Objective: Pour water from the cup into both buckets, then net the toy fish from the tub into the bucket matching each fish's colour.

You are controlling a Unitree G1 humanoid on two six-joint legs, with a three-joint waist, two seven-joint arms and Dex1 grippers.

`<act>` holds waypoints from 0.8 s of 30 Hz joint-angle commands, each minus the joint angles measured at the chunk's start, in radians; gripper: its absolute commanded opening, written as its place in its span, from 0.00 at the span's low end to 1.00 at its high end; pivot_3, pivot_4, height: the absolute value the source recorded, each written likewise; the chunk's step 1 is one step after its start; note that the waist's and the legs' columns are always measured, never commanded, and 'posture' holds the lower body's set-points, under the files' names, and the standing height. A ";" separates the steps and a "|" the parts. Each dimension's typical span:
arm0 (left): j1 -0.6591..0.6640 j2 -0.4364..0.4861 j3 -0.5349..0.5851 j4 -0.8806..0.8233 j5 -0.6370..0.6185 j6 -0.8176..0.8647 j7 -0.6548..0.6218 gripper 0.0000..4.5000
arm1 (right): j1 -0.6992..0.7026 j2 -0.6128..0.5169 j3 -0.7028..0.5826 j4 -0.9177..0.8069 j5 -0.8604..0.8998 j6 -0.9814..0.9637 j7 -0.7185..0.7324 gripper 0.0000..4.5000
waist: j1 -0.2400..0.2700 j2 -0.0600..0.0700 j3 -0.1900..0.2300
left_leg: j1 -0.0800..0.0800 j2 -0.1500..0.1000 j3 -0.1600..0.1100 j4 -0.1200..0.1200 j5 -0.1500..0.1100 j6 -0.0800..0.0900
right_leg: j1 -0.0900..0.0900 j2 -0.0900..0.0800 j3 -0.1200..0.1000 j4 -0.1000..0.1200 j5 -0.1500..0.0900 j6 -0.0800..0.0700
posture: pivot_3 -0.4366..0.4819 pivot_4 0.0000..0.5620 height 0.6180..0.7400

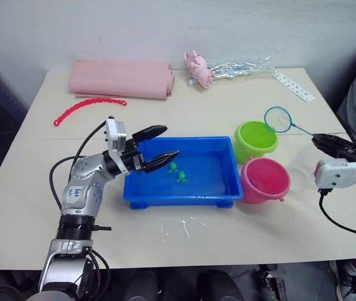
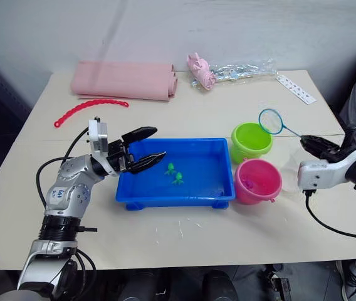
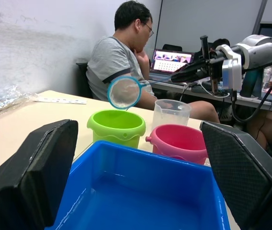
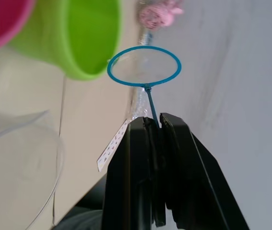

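Note:
The blue tub (image 1: 228, 188) sits mid-table with two green toy fish (image 1: 173, 167) in its water. To its right stand the lime green bucket (image 1: 255, 139) and, nearer, the pink bucket (image 1: 266, 179). The clear cup (image 3: 171, 112) stands just right of the pink bucket. My left gripper (image 1: 170, 141) is open over the tub's left rim, its fingers (image 3: 35, 167) empty. My right gripper (image 1: 320, 140) is shut on the thin handle of a blue-hooped net (image 1: 278, 119). The hoop (image 4: 144, 66) hangs in the air just right of the green bucket's rim.
A rolled pink cloth (image 1: 121, 78), a pink pig-like toy (image 1: 198, 68) and a clear plastic bag (image 1: 240, 66) lie along the table's back. A red bead chain (image 1: 90, 108) lies back left, a white strip (image 1: 294, 86) back right. A seated person (image 3: 119, 52) is past the table's right edge.

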 commanded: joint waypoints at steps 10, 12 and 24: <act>0.164 0.200 0.145 -0.056 -0.031 -0.023 -0.092 0.99 | -0.061 -0.001 0.078 -0.361 0.792 0.793 0.388 0.00 | -0.001 0.000 0.000 | 0.000 0.001 -0.002 0.000 0.000 0.000 | 0.000 -0.001 0.000 0.004 0.000 0.000 | 0.48 0.27 1.00; 0.197 0.225 0.151 -0.060 -0.020 -0.037 -0.106 0.99 | -0.084 0.002 0.121 -0.386 0.808 0.884 0.396 0.00 | 0.001 0.000 0.000 | 0.000 0.001 -0.002 0.001 0.000 0.001 | 0.000 -0.001 0.000 0.002 0.000 0.000 | 0.48 0.27 1.00; 0.283 0.276 0.177 -0.142 -0.023 -0.029 -0.063 0.99 | -0.311 0.091 0.439 -0.252 0.634 0.893 0.555 0.00 | -0.003 0.001 0.000 | -0.001 0.000 -0.002 0.000 -0.001 0.001 | 0.000 -0.002 0.000 -0.001 0.000 0.000 | 0.48 0.27 1.00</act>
